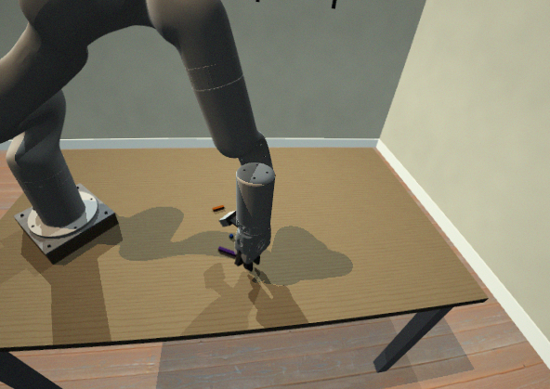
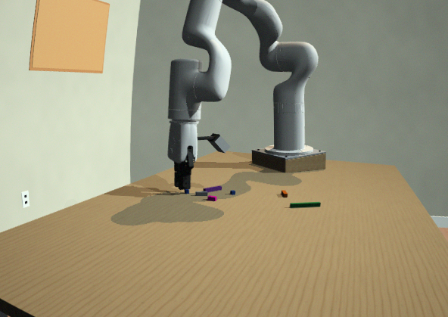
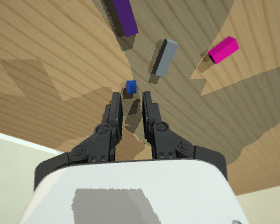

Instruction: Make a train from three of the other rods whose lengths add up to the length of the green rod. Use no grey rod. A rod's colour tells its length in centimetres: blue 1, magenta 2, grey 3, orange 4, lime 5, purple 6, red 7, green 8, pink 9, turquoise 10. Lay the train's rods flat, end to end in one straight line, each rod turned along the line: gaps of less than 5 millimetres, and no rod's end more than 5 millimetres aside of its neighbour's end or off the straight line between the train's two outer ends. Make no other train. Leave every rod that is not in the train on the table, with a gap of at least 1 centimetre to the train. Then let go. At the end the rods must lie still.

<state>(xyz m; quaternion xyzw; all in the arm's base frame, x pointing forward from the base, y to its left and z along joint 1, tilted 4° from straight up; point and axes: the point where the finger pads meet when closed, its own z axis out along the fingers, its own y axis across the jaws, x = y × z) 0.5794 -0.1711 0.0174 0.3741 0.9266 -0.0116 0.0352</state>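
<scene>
My gripper (image 3: 132, 102) hangs low over the table, fingers a small way apart with nothing between them. A small blue rod (image 3: 131, 86) lies on the table just beyond the fingertips; in the exterior view it sits right under the gripper (image 2: 183, 185) as a blue rod (image 2: 187, 191). Nearby lie a grey rod (image 3: 165, 57), a purple rod (image 3: 125, 17) and a magenta rod (image 3: 223, 50). A second blue rod (image 2: 232, 192), an orange rod (image 2: 284, 194) and the green rod (image 2: 305, 205) lie further right. All rods lie apart from one another.
The robot base (image 2: 288, 160) stands at the back of the table. A wall runs close along the table's side by the gripper. The arm hides some rods in the top view, where the purple rod (image 1: 227, 251) and orange rod (image 1: 218, 208) show.
</scene>
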